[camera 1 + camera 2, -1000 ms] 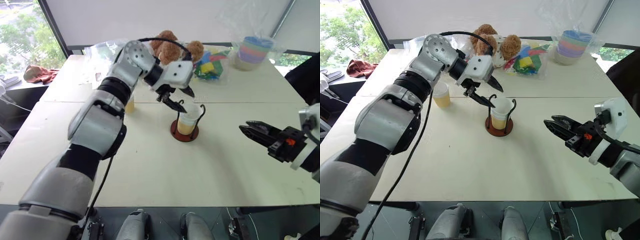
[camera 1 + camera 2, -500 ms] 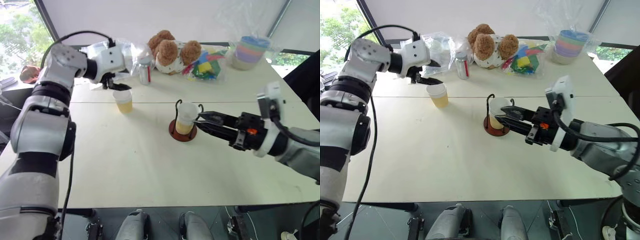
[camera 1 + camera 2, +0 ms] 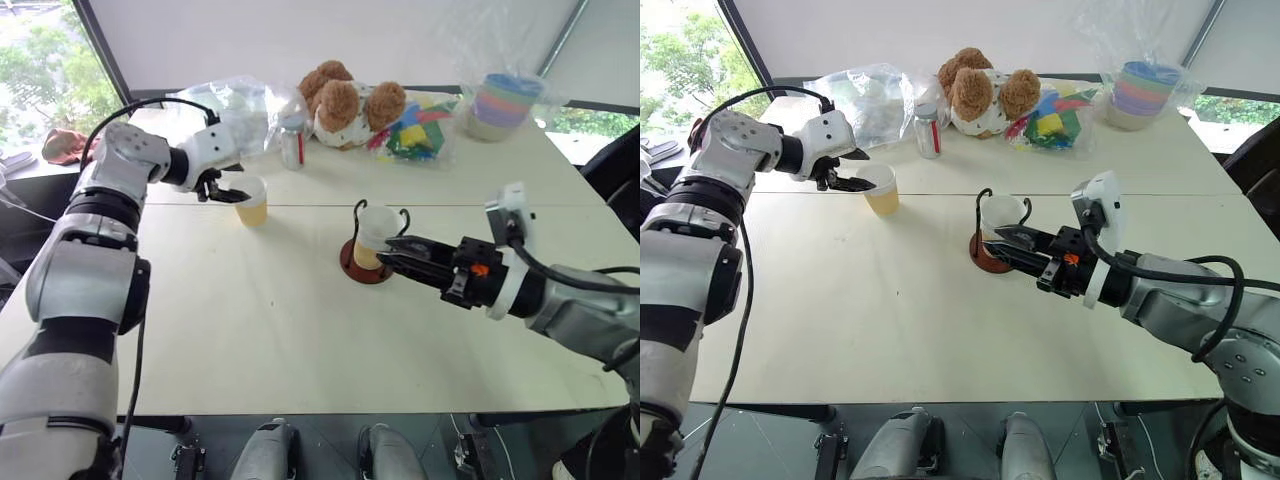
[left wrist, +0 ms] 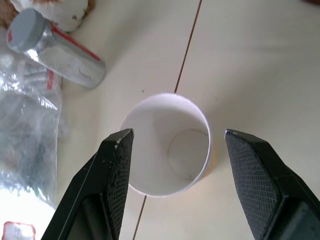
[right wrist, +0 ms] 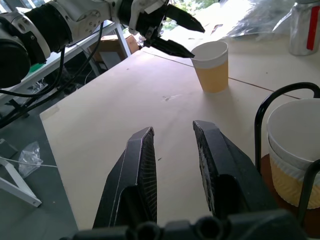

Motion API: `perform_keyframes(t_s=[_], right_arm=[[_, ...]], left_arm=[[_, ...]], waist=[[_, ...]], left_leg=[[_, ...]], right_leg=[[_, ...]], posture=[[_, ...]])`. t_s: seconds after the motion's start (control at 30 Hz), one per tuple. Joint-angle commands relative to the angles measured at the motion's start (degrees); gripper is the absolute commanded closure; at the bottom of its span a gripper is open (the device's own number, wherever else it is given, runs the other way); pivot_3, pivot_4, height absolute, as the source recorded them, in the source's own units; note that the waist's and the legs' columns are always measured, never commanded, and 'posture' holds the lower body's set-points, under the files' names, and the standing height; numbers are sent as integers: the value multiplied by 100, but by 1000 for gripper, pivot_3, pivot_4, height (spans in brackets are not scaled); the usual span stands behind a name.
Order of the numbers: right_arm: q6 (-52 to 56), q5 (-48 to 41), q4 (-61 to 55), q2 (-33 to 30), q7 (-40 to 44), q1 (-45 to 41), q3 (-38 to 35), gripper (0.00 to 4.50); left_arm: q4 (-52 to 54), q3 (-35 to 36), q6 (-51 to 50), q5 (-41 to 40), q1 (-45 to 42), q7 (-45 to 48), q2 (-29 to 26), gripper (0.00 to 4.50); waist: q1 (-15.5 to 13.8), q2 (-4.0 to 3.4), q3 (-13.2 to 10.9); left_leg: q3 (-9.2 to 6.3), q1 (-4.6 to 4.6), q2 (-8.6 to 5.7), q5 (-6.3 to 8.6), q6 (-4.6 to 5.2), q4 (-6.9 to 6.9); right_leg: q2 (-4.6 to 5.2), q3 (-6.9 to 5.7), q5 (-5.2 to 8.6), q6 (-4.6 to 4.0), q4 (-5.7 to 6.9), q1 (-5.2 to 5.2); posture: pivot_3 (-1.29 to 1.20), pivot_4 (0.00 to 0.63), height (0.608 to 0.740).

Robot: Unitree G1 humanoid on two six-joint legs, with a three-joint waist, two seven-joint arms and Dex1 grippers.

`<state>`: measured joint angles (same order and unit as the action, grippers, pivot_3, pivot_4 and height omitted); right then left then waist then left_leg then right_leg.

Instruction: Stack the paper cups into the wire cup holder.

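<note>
Your left hand (image 4: 170, 150) had swung from the holder (image 3: 367, 262) to the loose cup (image 3: 251, 200) on the worktop (image 3: 300, 330) — fingers wide, straddling its rim, no grip. Right hand (image 3: 388, 251), narrow and empty, had closed in beside the holder's stacked cups (image 3: 376, 235).

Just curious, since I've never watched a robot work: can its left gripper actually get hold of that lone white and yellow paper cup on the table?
Probably yes. The left gripper is open, a finger on either side of the paper cup, and nothing stands between them.
</note>
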<state>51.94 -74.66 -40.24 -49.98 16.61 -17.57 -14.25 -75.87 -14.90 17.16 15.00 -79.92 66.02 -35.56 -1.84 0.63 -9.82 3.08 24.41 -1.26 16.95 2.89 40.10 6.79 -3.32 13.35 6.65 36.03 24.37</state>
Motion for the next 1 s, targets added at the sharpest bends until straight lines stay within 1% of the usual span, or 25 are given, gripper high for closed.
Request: perform_keyframes(t_s=[0.03,0.3,0.33,0.4,0.5,0.53,0.63,0.83,0.93,1.0], right_arm=[[-170,-91,-135,-10,-99,14,-204,3178],[-188,-118,-141,-71,-243,74,-301,3178],[-187,-129,-143,-80,-262,74,-308,3178],[-182,-163,-156,-104,-294,81,-338,3178],[-173,-210,-166,-143,-348,91,-401,3178],[-173,-224,-161,-154,-372,83,-414,3178],[-170,-274,-171,-191,-425,92,-465,3178],[-174,-301,-155,-246,-465,133,-518,3178],[-173,-334,-138,-335,-396,202,-627,3178],[-98,-419,-93,-550,-179,400,-967,3178]], left_arm=[[-10,13,48,150,-11,-109,58,1538],[-136,13,-125,436,94,-625,322,1538],[-153,9,-159,474,110,-713,360,1772],[-179,-71,-192,618,142,-861,399,2411],[-206,-167,-223,824,200,-1035,445,3994],[-215,-190,-235,872,218,-1102,463,4457],[-230,-258,-226,993,226,-1248,482,4457],[-191,-6,-103,801,46,-1134,472,4457],[-127,141,64,654,-205,-794,415,4457],[-34,334,192,403,-552,-175,447,4457]], waist=[[-12,0,0],[-30,1,0],[-30,1,0],[-27,1,0],[-25,2,0],[-26,2,0],[-26,2,0],[-32,2,0],[-35,3,0],[-51,8,-1]], left_leg=[[0,0,1,0,0,0],[0,1,0,0,0,0],[0,1,1,0,0,0],[1,1,0,0,0,0],[1,1,1,0,0,0],[1,1,1,0,0,-1],[1,1,2,0,0,-1],[1,1,2,0,0,0],[1,2,2,0,0,0],[0,6,1,0,0,0]], right_leg=[[0,0,0,0,0,0],[0,0,0,0,-1,0],[0,0,0,0,-1,0],[0,0,0,0,-1,0],[0,0,0,0,-1,0],[-1,0,0,0,0,0],[-1,0,0,0,0,0],[0,0,0,0,-1,0],[0,0,0,0,-1,0],[0,-2,0,0,-3,1]], posture=[[0,150,740],[0,150,740],[0,150,740],[0,150,740],[0,150,740],[0,150,740],[0,150,740],[0,150,740],[0,150,740],[0,150,740]])
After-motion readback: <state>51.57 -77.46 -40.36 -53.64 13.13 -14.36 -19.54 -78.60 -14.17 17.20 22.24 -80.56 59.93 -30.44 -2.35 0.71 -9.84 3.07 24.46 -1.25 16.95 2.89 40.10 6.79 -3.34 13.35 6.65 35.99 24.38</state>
